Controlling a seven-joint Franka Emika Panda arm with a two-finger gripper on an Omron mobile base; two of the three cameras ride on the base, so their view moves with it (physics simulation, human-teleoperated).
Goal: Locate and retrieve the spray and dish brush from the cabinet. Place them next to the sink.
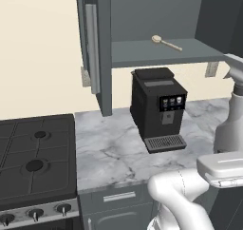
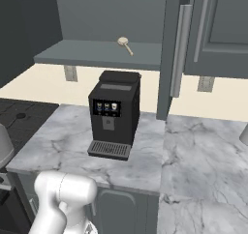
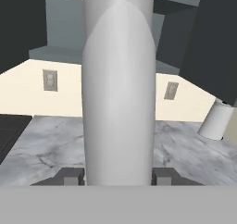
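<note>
1. left base view: a grey-veined marble counter (image 1: 114,153) runs between a stove (image 1: 35,158) and a black coffee machine (image 1: 159,108), under the open cabinet (image 1: 142,20). the dish brush (image 1: 166,42) lies on the cabinet's inner shelf. the spray (image 1: 231,115) stands upright at the right edge, off the counter, above my wrist.
2. right base view: same counter and coffee machine; the dish brush (image 2: 125,44) lies on the shelf, well above the machine.
3. hand view: marble and a cream wall behind, a white paper-towel roll (image 3: 215,120) to the right. my jaws (image 3: 118,176) are partly apart and clamped on the spray (image 3: 118,89), one fingertip (image 3: 69,176) on each side of its base.
4. i judge the step is carrying the spray toward the sink: keep it upright, grip steady, clear of the coffee machine.
</note>
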